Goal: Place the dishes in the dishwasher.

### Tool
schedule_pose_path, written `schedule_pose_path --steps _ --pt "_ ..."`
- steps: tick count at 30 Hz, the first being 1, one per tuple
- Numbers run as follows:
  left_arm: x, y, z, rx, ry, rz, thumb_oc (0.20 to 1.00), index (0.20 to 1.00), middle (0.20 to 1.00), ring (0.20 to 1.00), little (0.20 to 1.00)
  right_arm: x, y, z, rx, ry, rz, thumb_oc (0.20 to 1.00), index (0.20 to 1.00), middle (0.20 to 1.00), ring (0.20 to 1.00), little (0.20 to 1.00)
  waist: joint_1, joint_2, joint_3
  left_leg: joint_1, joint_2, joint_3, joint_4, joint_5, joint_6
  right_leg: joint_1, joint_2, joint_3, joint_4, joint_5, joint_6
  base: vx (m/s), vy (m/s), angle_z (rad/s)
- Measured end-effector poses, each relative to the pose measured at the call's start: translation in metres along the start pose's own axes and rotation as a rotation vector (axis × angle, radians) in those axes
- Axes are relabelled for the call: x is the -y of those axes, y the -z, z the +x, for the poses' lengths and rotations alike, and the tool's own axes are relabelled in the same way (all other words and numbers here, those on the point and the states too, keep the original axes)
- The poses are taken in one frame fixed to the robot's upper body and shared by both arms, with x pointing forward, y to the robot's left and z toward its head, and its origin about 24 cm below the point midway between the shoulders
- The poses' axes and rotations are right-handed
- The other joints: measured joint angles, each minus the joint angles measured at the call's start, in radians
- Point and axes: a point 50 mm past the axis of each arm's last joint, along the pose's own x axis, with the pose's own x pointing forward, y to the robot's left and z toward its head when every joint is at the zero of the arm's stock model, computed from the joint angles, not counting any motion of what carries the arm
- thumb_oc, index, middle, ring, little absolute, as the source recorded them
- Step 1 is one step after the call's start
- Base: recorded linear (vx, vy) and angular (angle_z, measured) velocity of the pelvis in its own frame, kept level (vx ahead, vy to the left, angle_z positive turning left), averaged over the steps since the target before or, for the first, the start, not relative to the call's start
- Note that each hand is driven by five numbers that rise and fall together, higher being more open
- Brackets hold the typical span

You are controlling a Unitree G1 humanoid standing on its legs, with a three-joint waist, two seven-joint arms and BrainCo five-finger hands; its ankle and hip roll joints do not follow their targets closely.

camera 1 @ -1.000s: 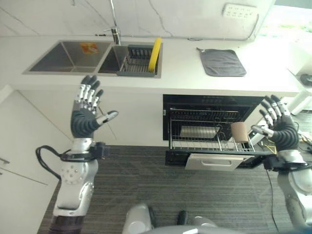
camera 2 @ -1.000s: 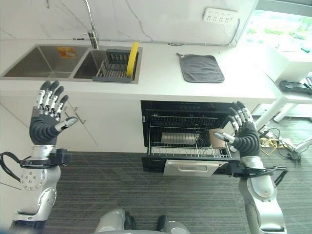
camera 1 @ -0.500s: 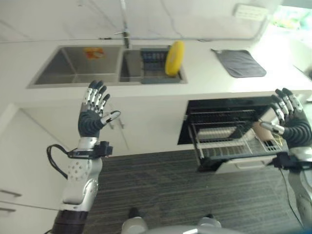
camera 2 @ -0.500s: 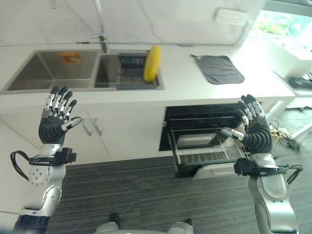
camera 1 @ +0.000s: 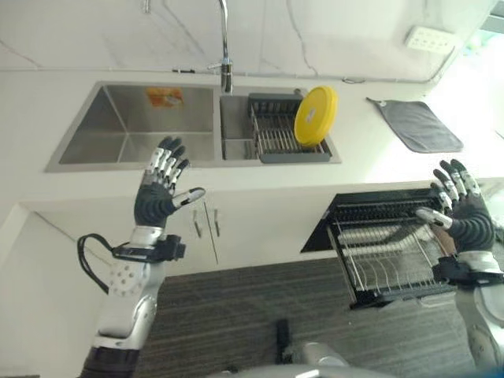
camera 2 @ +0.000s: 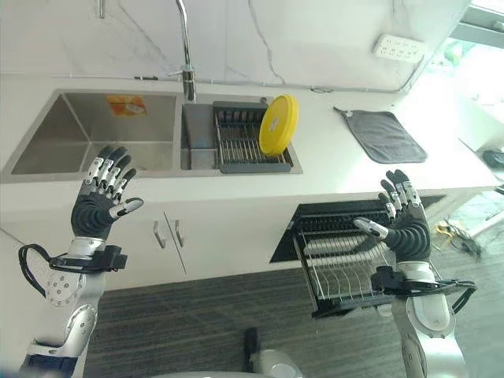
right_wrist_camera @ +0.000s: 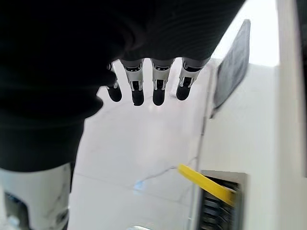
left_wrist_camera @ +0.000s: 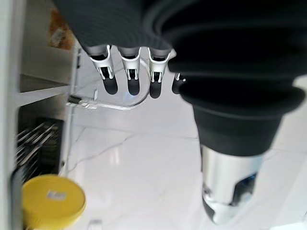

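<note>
Left hand [camera 1: 160,197] and right hand [camera 2: 405,228] are raised, fingers spread wide, holding nothing. The pulled-out wire dishwasher rack [camera 2: 339,268] sits beside the right hand. Farther back, 1 round yellow plate [camera 1: 316,116] stands upright in the dark sink drying rack [camera 1: 276,135].

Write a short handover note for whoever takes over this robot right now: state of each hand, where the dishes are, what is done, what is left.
Left hand: open, raised, empty.
Right hand: open, raised above the dishwasher rack, empty.
Yellow plate: upright in the drying rack in the sink.
Done: the dishwasher rack is pulled out.
Left: pick up the plate and set it in the dishwasher rack.
</note>
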Motion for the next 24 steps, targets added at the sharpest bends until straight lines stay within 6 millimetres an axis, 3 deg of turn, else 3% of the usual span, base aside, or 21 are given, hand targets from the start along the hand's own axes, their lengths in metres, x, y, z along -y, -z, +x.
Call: schedule_pose_path --steps 1,2,4,5,6,7,9,10,11,13,16,18,22,24 --pt "0.001 -0.002 0.0 0.012 0.002 -0.008 1.0 1.0 1.0 1.0 1.0 0.0 -0.003 0.004 0.013 -0.014 -0.016 1.0 1.0 1.0 1.0 1.0 0.011 0.016 0.005 -0.003 0.01 -0.009 0.022 -0.001 -0.002 0.008 0.009 -0.001 0.001 -0.008 -0.009 0.26 -0.25 -0.01" --pt "0.002 -0.004 -0.001 0.017 -0.001 -0.014 1.0 1.0 1.0 1.0 1.0 0.0 -0.006 0.01 0.027 -0.02 -0.025 1.0 1.0 1.0 1.0 1.0 0.016 0.027 0.008 -0.028 0.026 -0.013 0.106 -0.023 -0.037 0.024 0.02 -0.008 0.003 -0.041 -0.024 0.23 -0.242 0.05" --pt "0.003 -0.003 -0.007 0.003 -0.003 -0.029 1.0 1.0 1.0 1.0 1.0 0.001 -0.009 0.012 0.04 -0.021 -0.033 1.0 1.0 1.0 1.0 1.0 0.025 0.008 0.015 -0.182 0.068 -0.008 0.501 -0.032 -0.061 0.065 0.016 -0.008 0.005 -0.094 -0.058 0.21 -0.132 0.02" --pt "0.003 -0.002 -0.01 -0.003 -0.008 -0.052 1.0 1.0 1.0 1.0 1.0 0.003 -0.011 0.013 0.047 -0.017 -0.041 1.0 1.0 1.0 1.0 1.0 0.028 0.011 0.017 -0.238 0.094 -0.025 0.616 -0.013 -0.068 0.071 0.03 -0.007 0.019 -0.112 -0.071 0.24 -0.035 -0.07" --pt "0.003 0.001 -0.015 -0.022 -0.007 -0.062 1.0 1.0 1.0 1.0 1.0 0.002 -0.009 0.011 0.036 -0.002 -0.028 1.0 1.0 1.0 1.0 1.0 0.034 0.011 0.016 -0.302 0.112 -0.03 0.658 -0.035 -0.057 0.077 0.035 -0.002 0.024 -0.132 -0.082 0.27 0.045 -0.04" --pt "0.003 0.001 -0.015 -0.023 -0.003 -0.065 1.0 1.0 1.0 1.0 1.0 0.003 -0.008 0.012 0.025 0.001 -0.031 1.0 1.0 1.0 1.0 1.0 0.029 0.008 0.02 -0.333 0.111 -0.017 0.589 -0.038 -0.053 0.071 0.035 -0.001 0.021 -0.134 -0.084 0.31 0.167 -0.05" --pt "0.003 0.002 -0.015 -0.026 -0.001 -0.065 1.0 1.0 1.0 1.0 1.0 0.0 -0.004 0.014 0.0 -0.004 -0.023 1.0 1.0 1.0 1.0 1.0 0.029 0.002 0.025 -0.328 0.106 0.023 0.288 -0.033 -0.044 0.109 0.037 0.005 -0.021 -0.117 -0.061 0.32 0.234 -0.09" --pt "0.002 0.003 -0.015 -0.029 -0.005 -0.064 1.0 1.0 1.0 1.0 1.0 -0.002 -0.001 0.017 -0.006 -0.008 -0.015 1.0 1.0 1.0 1.0 1.0 0.028 0.002 0.023 -0.308 0.094 0.009 0.111 -0.004 -0.052 0.134 0.038 0.018 -0.047 -0.115 -0.052 0.19 0.188 -0.39" --pt "0.002 0.004 -0.015 -0.032 -0.007 -0.064 1.0 1.0 1.0 1.0 1.0 -0.001 0.0 0.021 -0.004 -0.003 -0.015 1.0 1.0 1.0 1.0 1.0 0.034 0.02 0.025 -0.273 0.098 -0.031 -0.094 0.072 -0.064 0.154 0.052 0.034 -0.048 -0.113 -0.052 0.18 0.256 -0.48" --pt "0.002 0.004 -0.014 -0.028 -0.005 -0.064 1.0 1.0 1.0 1.0 1.0 0.003 0.0 0.017 -0.013 0.0 -0.028 1.0 1.0 1.0 1.0 1.0 0.025 0.039 0.03 -0.261 0.125 -0.029 -0.095 0.145 -0.066 0.197 0.06 0.033 -0.048 -0.128 -0.042 0.15 0.256 -0.44" --pt "0.005 -0.002 -0.002 0.021 0.011 -0.054 1.0 1.0 1.0 1.0 1.0 0.003 -0.001 0.015 -0.016 -0.011 -0.028 1.0 1.0 1.0 1.0 1.0 -0.02 0.054 0.022 -0.223 0.108 -0.034 -0.096 0.174 -0.057 0.221 0.036 0.034 -0.048 -0.16 -0.02 0.06 0.151 -0.23" --pt "0.006 -0.008 0.003 0.045 0.026 -0.042 1.0 1.0 1.0 1.0 1.0 0.004 0.002 0.006 -0.036 -0.012 -0.001 1.0 1.0 1.0 1.0 1.0 -0.033 0.044 0.02 -0.209 0.077 -0.036 -0.096 0.276 -0.011 0.238 0.007 0.03 -0.048 -0.171 0.021 0.06 0.12 -0.12" --pt "0.004 -0.01 0.005 0.05 0.017 -0.031 1.0 1.0 1.0 1.0 1.0 -0.003 0.002 0.0 -0.037 -0.022 0.023 1.0 1.0 1.0 1.0 1.0 -0.029 0.035 0.021 -0.202 0.027 -0.051 -0.095 0.245 0.035 0.222 -0.044 -0.024 0.012 -0.162 0.07 0.03 0.068 0.19" --pt "0.004 -0.011 0.006 0.054 0.012 -0.029 1.0 1.0 1.0 1.0 1.0 -0.003 0.0 0.003 -0.023 -0.022 0.023 1.0 1.0 1.0 1.0 1.0 -0.005 0.028 0.018 -0.202 0.01 -0.06 -0.095 0.237 0.046 0.212 -0.066 -0.03 -0.016 -0.149 0.087 0.03 0.092 0.2"
